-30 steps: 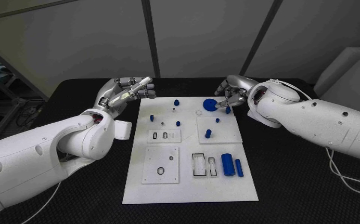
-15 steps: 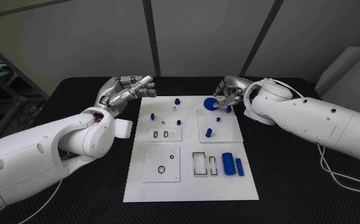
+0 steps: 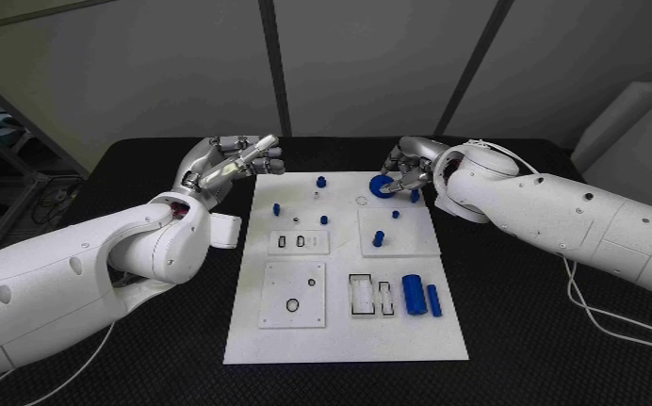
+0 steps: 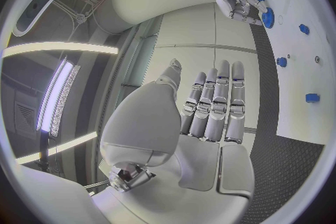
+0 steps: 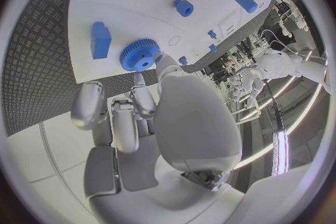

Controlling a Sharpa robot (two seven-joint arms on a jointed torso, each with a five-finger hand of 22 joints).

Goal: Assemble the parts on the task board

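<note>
Black table, white board (image 3: 347,331) in the middle: the blue gear (image 5: 140,55) sits near its far right corner, right hand (image 3: 408,169) pinching its rim from behind; left hand (image 3: 231,166) hovers open, off the far left corner.

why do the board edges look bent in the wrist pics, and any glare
Fisheye lenses: in the left wrist view the task board edge bows, with bright ceiling light strips flaring beside the left robot hand; in the right wrist view the board curves too, around the blue gear at the right robot hand. The head view keeps the board edges straight, evenly lit.
</note>
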